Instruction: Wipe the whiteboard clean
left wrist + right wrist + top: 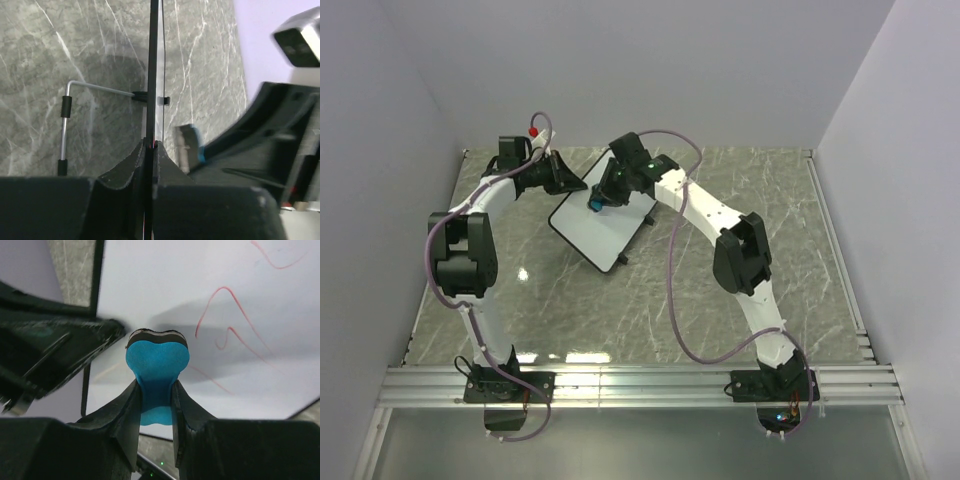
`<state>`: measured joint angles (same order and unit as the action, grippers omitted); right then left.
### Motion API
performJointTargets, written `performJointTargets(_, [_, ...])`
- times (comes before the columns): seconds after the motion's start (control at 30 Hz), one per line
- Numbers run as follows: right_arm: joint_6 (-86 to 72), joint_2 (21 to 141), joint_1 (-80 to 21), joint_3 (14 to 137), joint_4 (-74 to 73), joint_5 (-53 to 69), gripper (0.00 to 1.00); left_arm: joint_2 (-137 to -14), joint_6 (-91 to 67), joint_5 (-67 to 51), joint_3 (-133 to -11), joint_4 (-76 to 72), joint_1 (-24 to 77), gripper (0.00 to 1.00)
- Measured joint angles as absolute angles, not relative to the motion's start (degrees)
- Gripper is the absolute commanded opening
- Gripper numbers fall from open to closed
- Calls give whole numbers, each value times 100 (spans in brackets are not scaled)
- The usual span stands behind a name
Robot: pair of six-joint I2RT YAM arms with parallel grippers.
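The whiteboard [603, 222] stands tilted on the marble table, white with a thin black frame. My left gripper [563, 183] is shut on its far-left edge; in the left wrist view the board [152, 70] shows edge-on, clamped between the jaws [151, 146]. My right gripper [603, 193] is shut on the blue bone-shaped eraser [594, 203] and holds it against the board's upper part. In the right wrist view the eraser [156, 360] touches the white surface [200, 285], with red pen marks [235, 320] to its right.
A bent metal wire stand [65, 125] juts from the board's back. Black feet [623, 262] show at the board's lower edge. Grey walls close in the table on the left, back and right. An aluminium rail [640, 385] runs along the near edge.
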<state>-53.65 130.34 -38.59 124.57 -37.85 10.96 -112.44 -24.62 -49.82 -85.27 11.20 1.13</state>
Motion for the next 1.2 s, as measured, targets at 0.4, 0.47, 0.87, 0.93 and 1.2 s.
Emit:
performJointTargets(0.4, [-5671,13262,-4163,12374,-3540,534,0,-11083,-2458,-4906,-8184,799,89,0])
performJointTargets(0.47, [-5612,13048,-4198,11937,-3354,421,0,-11083,-2453,-4908,-8184,797,91,0])
performJointTargets(0.87, [-4974,12195,-4268,9712,-2976,259,0,-10984,-2338,-4816,-8141,799,113,0])
performJointTargets(0.93, [-4925,12263,-4265,9894,-3151,259,0,-10954,-2333,-4792,-8123,814,130,0])
performJointTargets(1.2, [-5057,13428,-4222,12829,-4176,336,0,-10901,-2316,-4641,-8108,829,156,0])
